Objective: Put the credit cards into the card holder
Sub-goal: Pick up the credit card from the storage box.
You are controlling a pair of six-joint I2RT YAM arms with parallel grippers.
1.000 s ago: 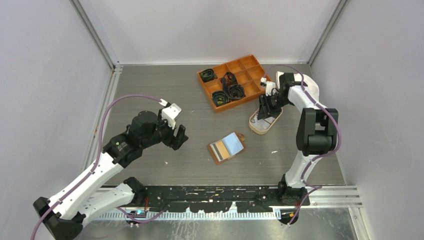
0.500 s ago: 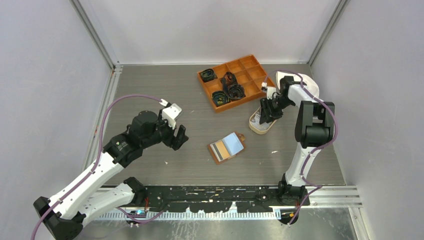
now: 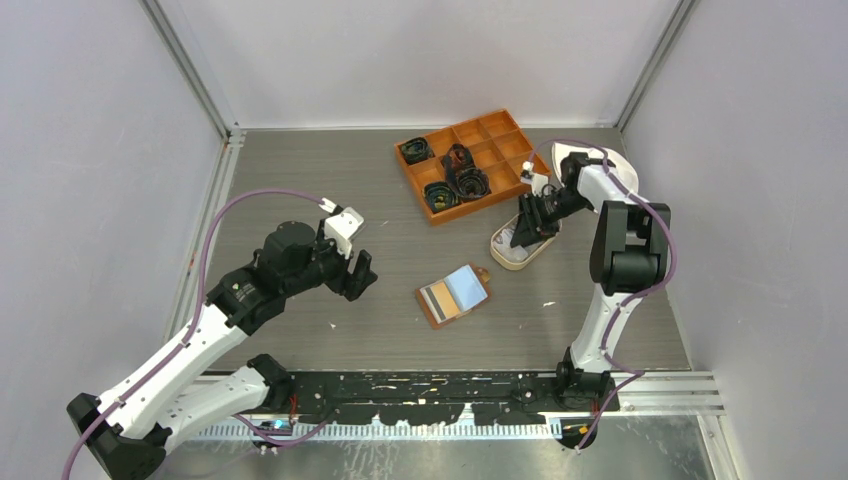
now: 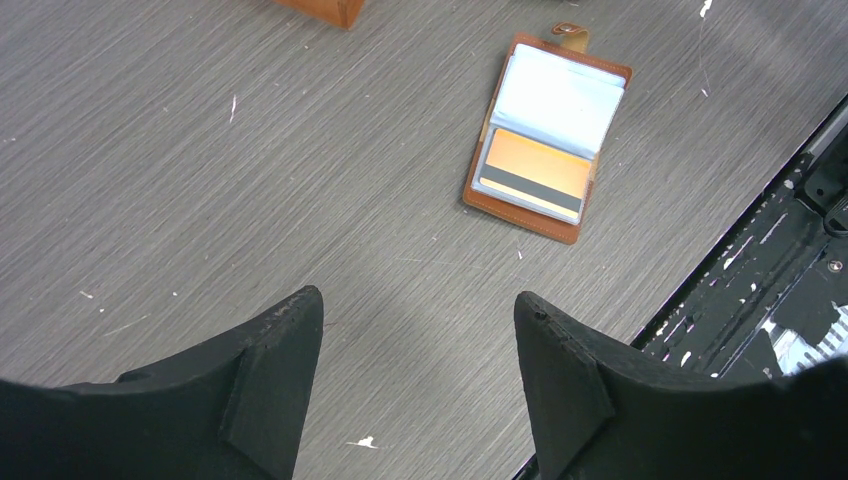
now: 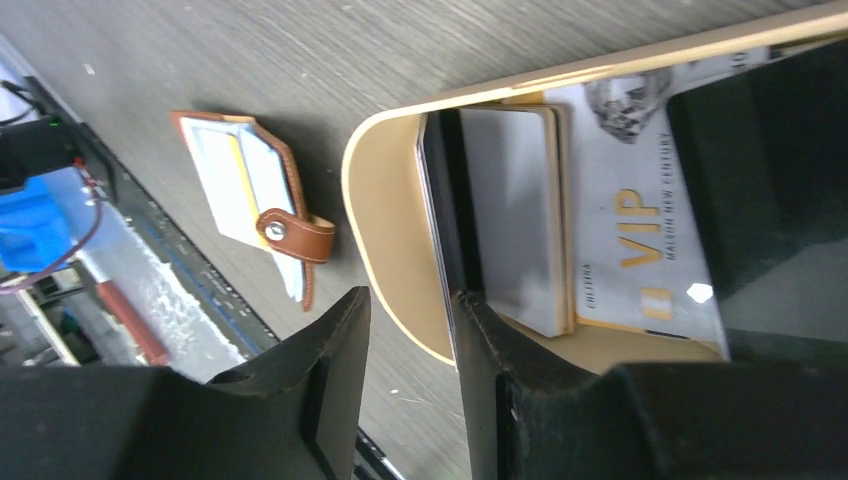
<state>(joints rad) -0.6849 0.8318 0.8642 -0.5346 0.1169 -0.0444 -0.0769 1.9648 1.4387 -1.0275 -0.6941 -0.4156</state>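
The right gripper (image 5: 410, 297) has its jaws nearly together astride the end wall of the beige tray (image 5: 385, 200), right by the credit cards (image 5: 510, 210) stacked inside, can't tell if it's actually clamped, while the left gripper (image 4: 418, 295) hangs wide apart and empty near the card holder (image 4: 545, 135) lying open on the table (image 4: 200, 150).

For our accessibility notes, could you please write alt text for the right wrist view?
The right end effector straddles the rim of a beige oval tray holding credit cards, one white with gold VIP lettering. At the view's left, on the grey table, the brown card holder lies open.
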